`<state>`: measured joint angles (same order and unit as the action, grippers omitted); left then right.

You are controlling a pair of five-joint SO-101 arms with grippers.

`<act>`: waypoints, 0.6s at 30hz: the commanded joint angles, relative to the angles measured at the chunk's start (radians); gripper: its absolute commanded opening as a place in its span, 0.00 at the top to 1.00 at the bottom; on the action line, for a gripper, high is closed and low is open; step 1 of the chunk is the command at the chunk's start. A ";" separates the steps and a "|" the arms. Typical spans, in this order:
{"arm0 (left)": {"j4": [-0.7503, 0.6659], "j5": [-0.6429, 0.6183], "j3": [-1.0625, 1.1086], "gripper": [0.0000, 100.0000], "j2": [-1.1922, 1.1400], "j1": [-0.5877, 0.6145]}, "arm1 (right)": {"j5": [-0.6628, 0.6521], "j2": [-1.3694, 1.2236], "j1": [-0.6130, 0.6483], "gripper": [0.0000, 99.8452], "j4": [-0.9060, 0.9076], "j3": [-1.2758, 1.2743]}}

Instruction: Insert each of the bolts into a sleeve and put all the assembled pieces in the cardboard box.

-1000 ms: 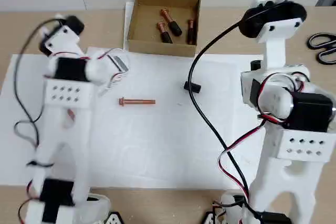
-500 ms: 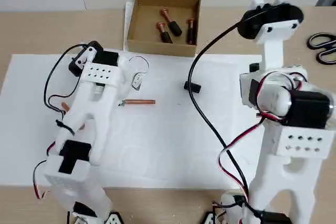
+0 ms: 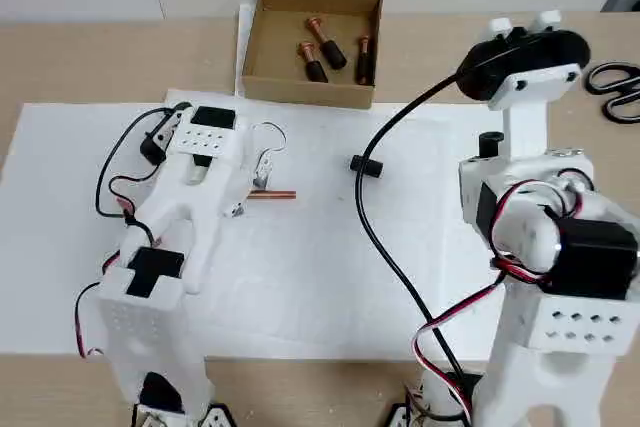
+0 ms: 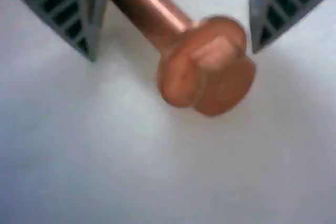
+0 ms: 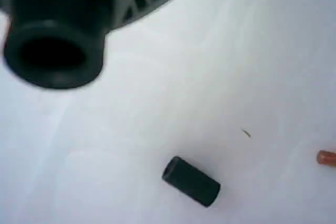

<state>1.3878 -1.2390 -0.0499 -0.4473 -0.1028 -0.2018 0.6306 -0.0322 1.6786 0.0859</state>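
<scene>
Left jaws open astride copper flanged bolt (image 4: 202, 72); right jaws grip black cylindrical sleeve (image 5: 52, 51). Second black sleeve (image 3: 366, 166) lies loose between the arms; black-handled scissors (image 3: 628, 90) far right.

No writing, number or sign could be read anywhere (not on the box (image 3: 305, 93), nor on the sheet (image 3: 320, 277)).
</scene>
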 commanded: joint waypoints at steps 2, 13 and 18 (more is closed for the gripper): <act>-0.020 -0.009 -0.035 0.87 -0.012 0.005 | 0.011 0.027 -0.001 1.00 -0.005 0.005; 0.086 0.025 -0.110 0.99 -0.005 -0.025 | 0.011 0.025 -0.001 1.00 -0.005 0.005; 0.339 0.327 -0.404 0.99 -0.006 -0.071 | 0.011 0.021 -0.001 1.00 -0.005 0.005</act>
<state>1.5965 -1.0825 -0.2647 -0.4672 -0.1550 -0.2018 0.6337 -0.0322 1.6786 0.0859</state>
